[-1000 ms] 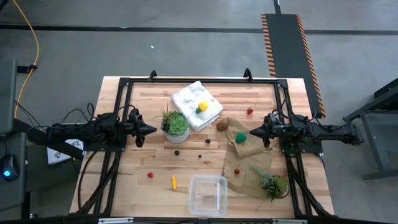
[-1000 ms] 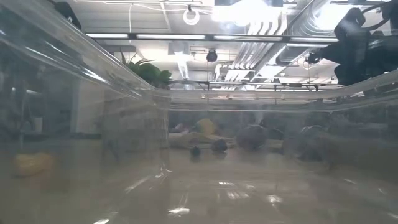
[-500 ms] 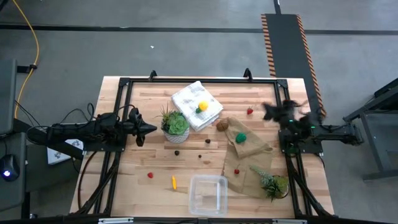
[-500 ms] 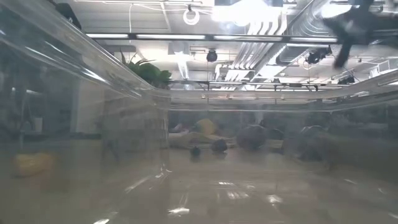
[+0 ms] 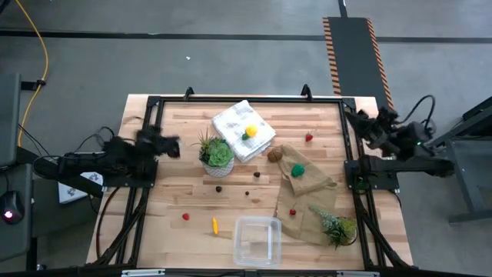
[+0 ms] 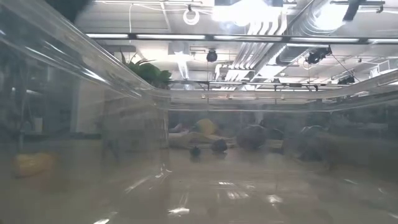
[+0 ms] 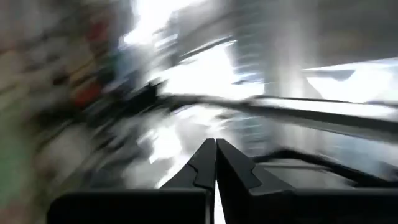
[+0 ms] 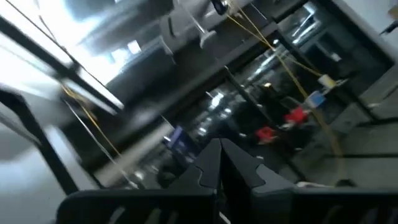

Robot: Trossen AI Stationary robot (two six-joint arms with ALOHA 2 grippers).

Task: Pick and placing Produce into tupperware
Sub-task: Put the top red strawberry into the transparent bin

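Wood table [image 5: 154, 200] w/ nothing packed yet: left gripper [image 5: 171, 146] hangs at the left edge, fingers pressed together, holding nothing. Produce is all loose – red berry [image 5: 185, 216], orange stick [image 5: 215, 225], lemon [image 5: 250, 131] on cloth [image 5: 231, 121], green piece [image 5: 297, 170] – and the tupperware [image 5: 257, 240] at the front edge sits empty. Right gripper [image 5: 355, 119] at the far right corner, fingers also pressed together, empty; whole job left.

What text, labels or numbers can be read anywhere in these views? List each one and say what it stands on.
None can be read.
White tag beside the left arm's base: dark marks, too small to read.
Tupperware, white cloth, brown paper bag: no print visible.
Both wrist views: blurred, nothing legible.
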